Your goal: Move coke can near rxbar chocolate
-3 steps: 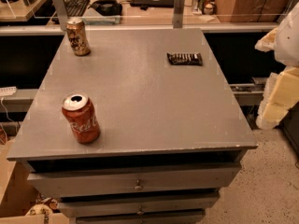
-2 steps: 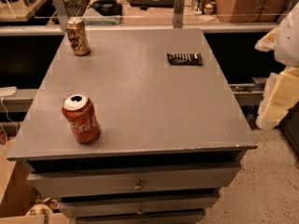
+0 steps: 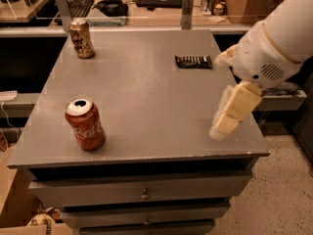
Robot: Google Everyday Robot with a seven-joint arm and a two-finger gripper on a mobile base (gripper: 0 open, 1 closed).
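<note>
- The claw (image 3: 234,106), a cream-coloured blocky piece at the end of a white robot arm (image 3: 274,48), hangs at the right side of the scene, over the near right corner of the grey flat-topped desk (image 3: 146,97).
- The claw stands wide open; whether its lower tip touches the desk top cannot be told.
- The claw is well apart from both cans and from the bar.
- The red aluminium coke can (image 3: 85,124) with white script lettering stands upright on the near left part of the desk, long axis vertical, silver top facing up.
- The small flat rxbar chocolate (image 3: 194,61) in a dark wrapper lies flat on the far right part of the desk, long axis running left to right, well apart from the coke can.
- A gold-brown patterned can (image 3: 81,38) stands upright near the far left corner.
</note>
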